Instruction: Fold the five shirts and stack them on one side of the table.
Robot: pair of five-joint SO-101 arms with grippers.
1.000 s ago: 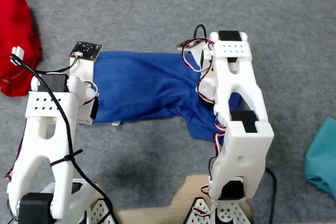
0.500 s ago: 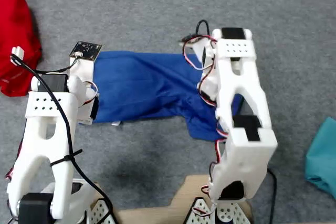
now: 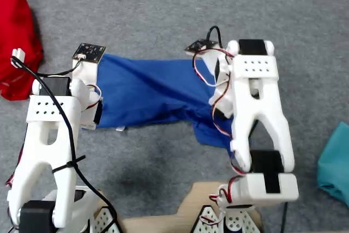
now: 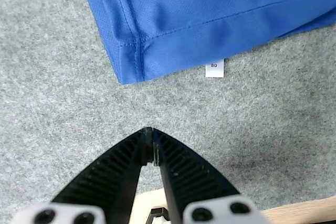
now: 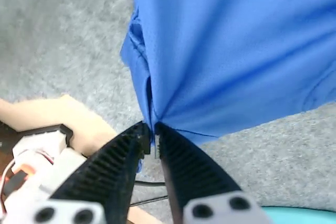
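Note:
A blue shirt (image 3: 147, 88) lies spread across the middle of the table. My right gripper (image 5: 152, 128) is shut on a pinch of its cloth (image 5: 220, 51) at the shirt's right part, under the right arm (image 3: 253, 96). My left gripper (image 4: 149, 136) is shut on nothing, just off the shirt's near left corner (image 4: 128, 64), close to a small white tag (image 4: 213, 68). In the high view the left arm (image 3: 52, 129) stands at the shirt's left edge.
A red shirt (image 3: 16, 36) is bunched at the far left edge. A teal shirt (image 3: 335, 162) lies at the right edge. The wooden arm base (image 3: 202, 205) sits at the near edge. Grey felt (image 3: 152, 173) covers the table.
The right arm has shut its gripper on the cloth and lifted it a little. The left arm has stayed still.

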